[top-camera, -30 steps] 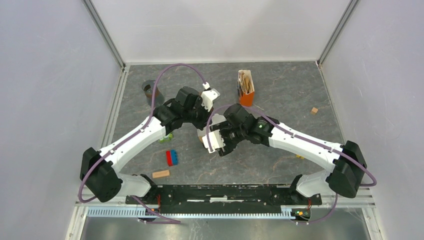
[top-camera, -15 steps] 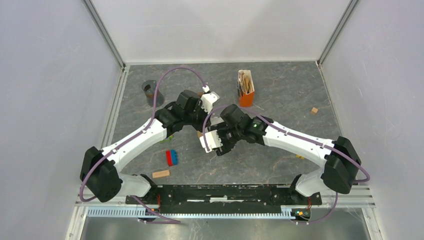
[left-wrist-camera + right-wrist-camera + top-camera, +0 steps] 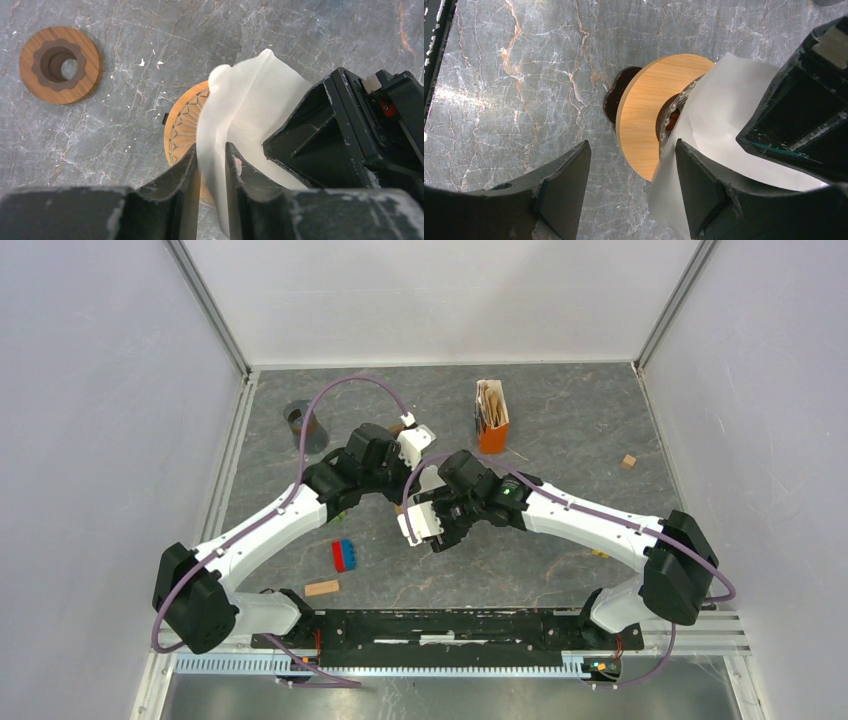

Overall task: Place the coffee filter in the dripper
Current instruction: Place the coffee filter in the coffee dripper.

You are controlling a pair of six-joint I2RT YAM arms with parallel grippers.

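Observation:
In the left wrist view my left gripper (image 3: pixel 210 150) is slightly open around a fold of the white coffee filter (image 3: pixel 250 100). The filter is just above the orange ribbed dripper (image 3: pixel 181 127). In the right wrist view my right gripper (image 3: pixel 631 147) is open beside the dripper's wooden collar (image 3: pixel 646 112). The filter (image 3: pixel 724 110) hangs against the inner side of its right finger (image 3: pixel 704 190). In the top view the two grippers, left (image 3: pixel 402 472) and right (image 3: pixel 428 528), meet mid-table and hide the dripper and filter.
An orange holder of spare filters (image 3: pixel 491 420) stands at the back. A wooden ring base (image 3: pixel 59 64) lies to the left, also seen in the top view (image 3: pixel 299 419). Blue-red bricks (image 3: pixel 344 555), a wooden block (image 3: pixel 321 588) and a small cube (image 3: pixel 628 461) lie around.
The right gripper has come down a little, and the left one has opened slightly around the filter. The right arm's base joint has swung a little left.

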